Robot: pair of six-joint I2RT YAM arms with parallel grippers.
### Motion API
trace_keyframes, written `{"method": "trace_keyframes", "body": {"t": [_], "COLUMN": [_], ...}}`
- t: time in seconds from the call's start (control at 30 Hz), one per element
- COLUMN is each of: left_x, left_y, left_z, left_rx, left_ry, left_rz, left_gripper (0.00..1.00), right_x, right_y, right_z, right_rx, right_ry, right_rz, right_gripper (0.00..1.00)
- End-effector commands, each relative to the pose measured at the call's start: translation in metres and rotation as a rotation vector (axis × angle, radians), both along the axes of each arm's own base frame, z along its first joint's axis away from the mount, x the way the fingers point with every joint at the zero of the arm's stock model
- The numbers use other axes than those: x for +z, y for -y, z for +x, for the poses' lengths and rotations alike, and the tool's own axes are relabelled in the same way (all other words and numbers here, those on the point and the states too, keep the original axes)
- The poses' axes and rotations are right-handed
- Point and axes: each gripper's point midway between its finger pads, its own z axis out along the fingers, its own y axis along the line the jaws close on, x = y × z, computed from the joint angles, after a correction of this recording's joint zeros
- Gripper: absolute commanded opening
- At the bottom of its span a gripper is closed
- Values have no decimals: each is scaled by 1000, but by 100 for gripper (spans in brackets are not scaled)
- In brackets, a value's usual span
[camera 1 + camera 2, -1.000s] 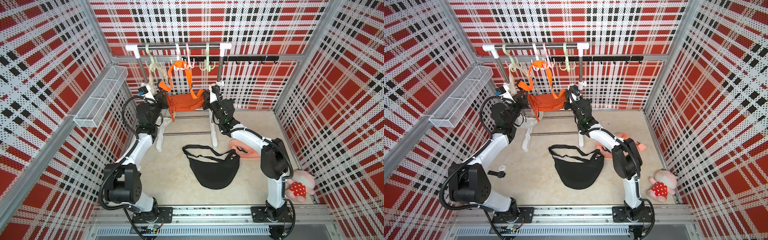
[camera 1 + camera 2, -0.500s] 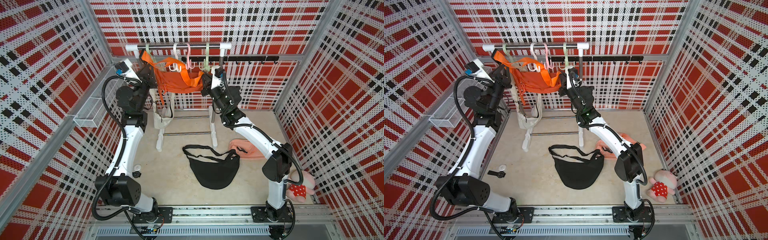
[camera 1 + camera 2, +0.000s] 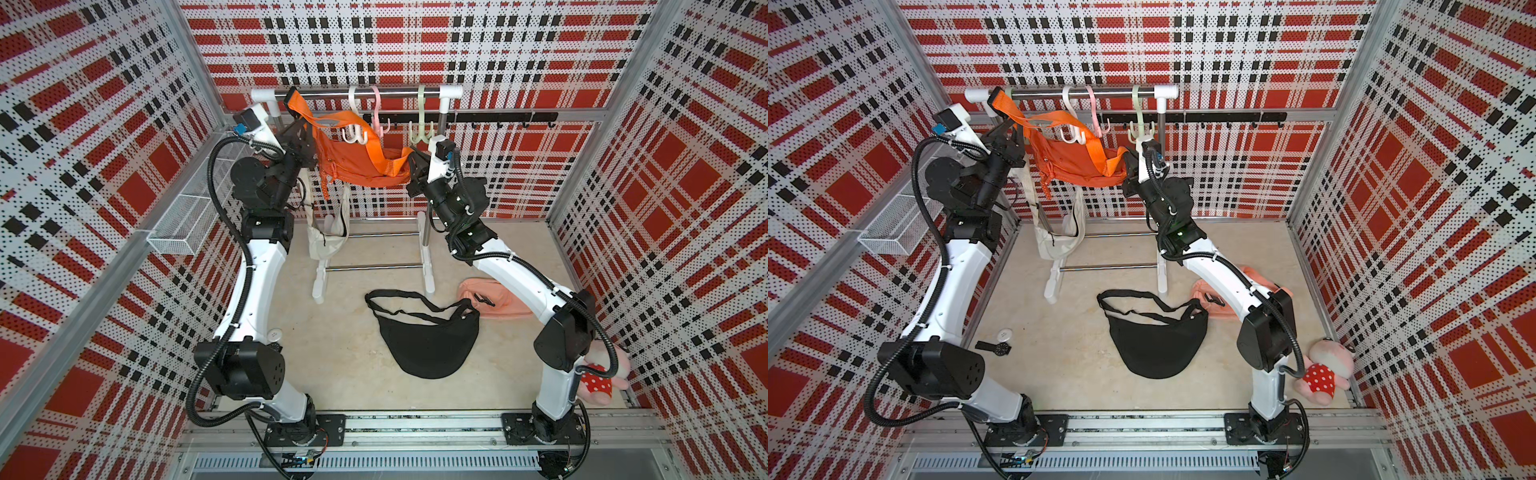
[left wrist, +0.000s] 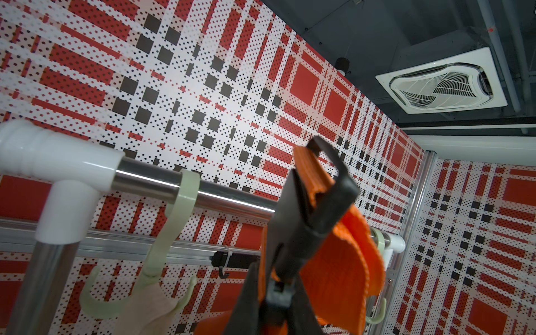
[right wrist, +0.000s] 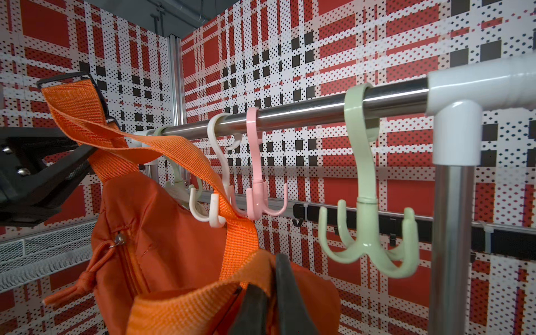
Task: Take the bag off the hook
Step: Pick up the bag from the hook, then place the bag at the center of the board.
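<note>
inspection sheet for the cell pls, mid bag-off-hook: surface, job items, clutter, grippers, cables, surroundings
Surface: beige floor, no spills seen.
Job's things: orange bag held up beside the rail; its strap runs past the white hook; whether it is clear of the prongs, cannot tell.
Clutter: black bag and salmon bag on the floor; cream bag hanging below the rail; plush toy in a corner; white disc and black watch-like thing by the left arm.
Grippers: left gripper jaws shut on the strap; right gripper jaws shut on the bag's far end.
Cables: black hoses loop along both arms; no snag seen.
Surroundings: red plaid walls; wire basket on the wall by the left arm; hook strip on the back wall.
</note>
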Motion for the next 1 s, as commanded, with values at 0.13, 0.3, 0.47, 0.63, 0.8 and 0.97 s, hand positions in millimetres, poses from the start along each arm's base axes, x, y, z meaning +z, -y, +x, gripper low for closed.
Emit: {"method": "trace_keyframes", "body": {"t": [0.13,0.3,0.47,0.63,0.8,0.97], "left_x": [9,-6,-19,-38,-83,-147], "left_y": [1,1,6,23,35,27], "left_z": [-44,-62,-76,-94,-118,-147], "left_rx": [-17,-13,-21,-36,-34,28], "left_ry": [31,3,-18,-60,-163,-326], "left_rz": [12,10,5,29,26,-18], "left_gripper": [0,0,0,0,0,0], "right_x": [36,18,0,-27,-72,-130], "right_y": [26,35,39,29,20,23], "right_z": [-46,-57,-71,-88,-110,-133], "right_rx": [33,47,57,85,158,191], "right_ry": [45,-31,-93,-178,-326,-532], "right_rz": [81,83,86,39,11,-29], "right_gripper": [0,0,0,0,0,0]}}
